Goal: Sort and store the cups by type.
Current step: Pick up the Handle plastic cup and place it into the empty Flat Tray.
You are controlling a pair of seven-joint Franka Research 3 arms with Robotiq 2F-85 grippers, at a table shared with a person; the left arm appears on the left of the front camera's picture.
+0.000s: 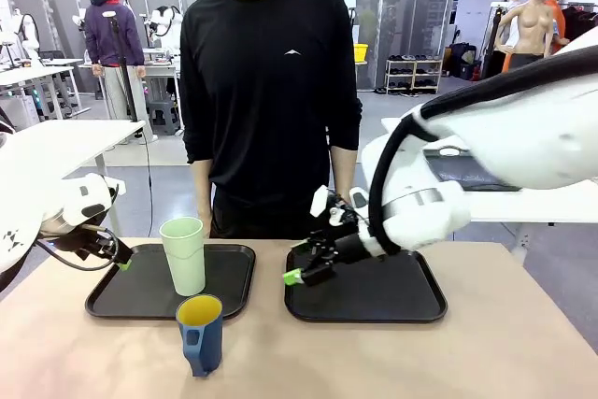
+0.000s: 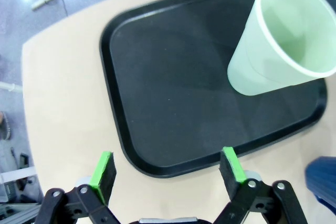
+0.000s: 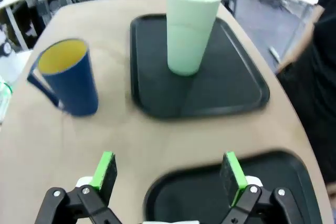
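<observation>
Tumbler (image 1: pixel 184 254): pale mint-green, handleless, stood upright on the right half of the left tray (image 1: pixel 229 277), nothing touching it. It is judged to be light, thin-walled, smooth plastic, so it is likely to be tipped by a sideways nudge and flexed by a hard squeeze. A moderate pinch across the body just under the rim is advised, where the upward flare should stop it sliding down through the pads. Dark blue mug (image 1: pixel 200 332) with yellow inside is stood upright on the bare table (image 1: pixel 486 362), just in front of that tray's near edge and off both trays, handle turned toward the robot's side. It is judged stiffer and somewhat heavier; its material cannot be told. A grip across the body clear of the handle is suggested, or over the rim wall with one finger inside. Right gripper (image 1: pixel 301 268) is poised over the near-left corner of the right tray (image 1: pixel 374 292), fingers spread wide, nothing between them. Left gripper (image 1: pixel 112 251) is held at the left tray's outer edge, likewise spread and empty.
</observation>
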